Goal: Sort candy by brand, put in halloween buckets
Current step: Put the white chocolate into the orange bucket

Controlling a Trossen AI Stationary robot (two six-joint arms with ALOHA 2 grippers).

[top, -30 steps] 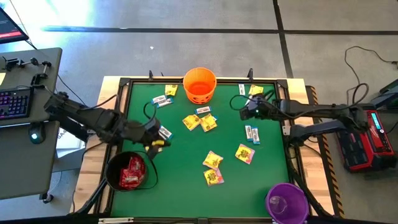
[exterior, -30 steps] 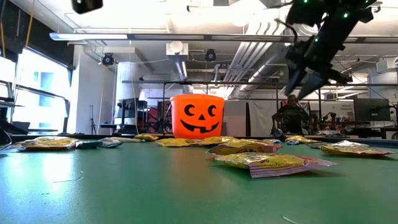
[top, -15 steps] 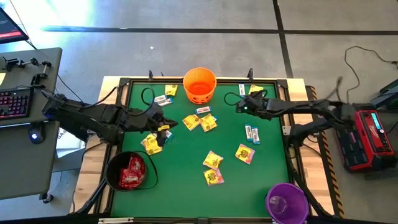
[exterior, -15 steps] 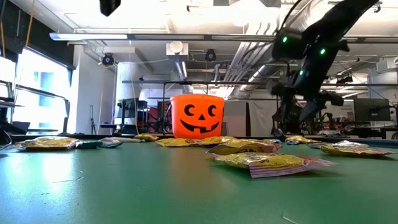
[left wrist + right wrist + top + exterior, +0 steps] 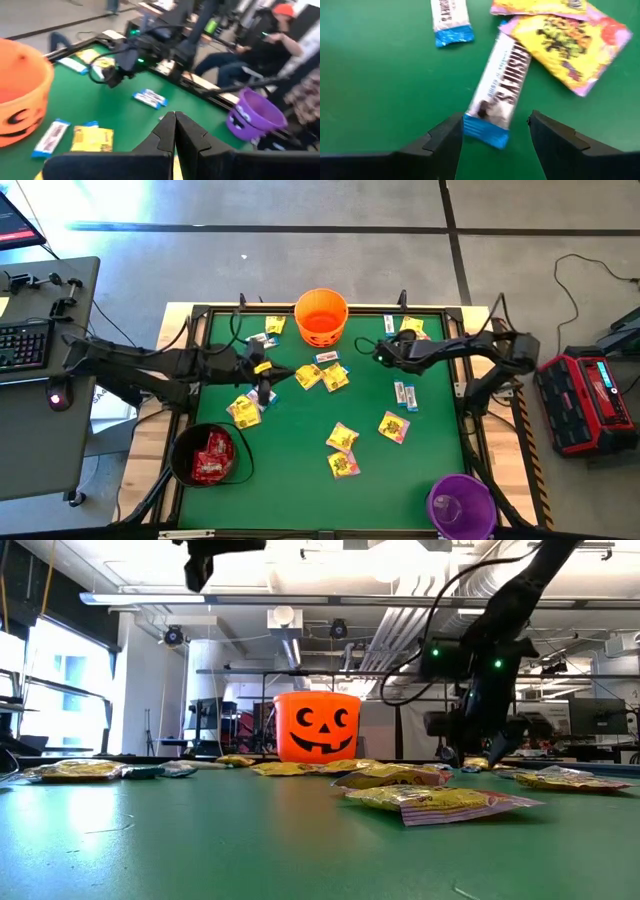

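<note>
- At the table's left front corner, a black round plastic bucket with a thin handle stands on the green table surface; red wrapped packets lie inside it.
- Beside it, toward the middle, the left gripper sits above the green surface with its fingers clenched together and nothing between them. A yellow shiny packet lies near it on the table.
- At the centre rear, an orange round plastic bucket with a printed black face stands upright.
- In front of that bucket, a white-with-blue candy bar lies beside two yellow flat packets.
- Further right, the right gripper hangs low over the table, its fingers spread apart. The right wrist view shows a white-with-blue bar lying on the green between them; contact cannot be told.
- Nearer the front, more yellow packets lie scattered mid-table.
- At the right front corner, a purple round plastic bucket stands upright.
</note>
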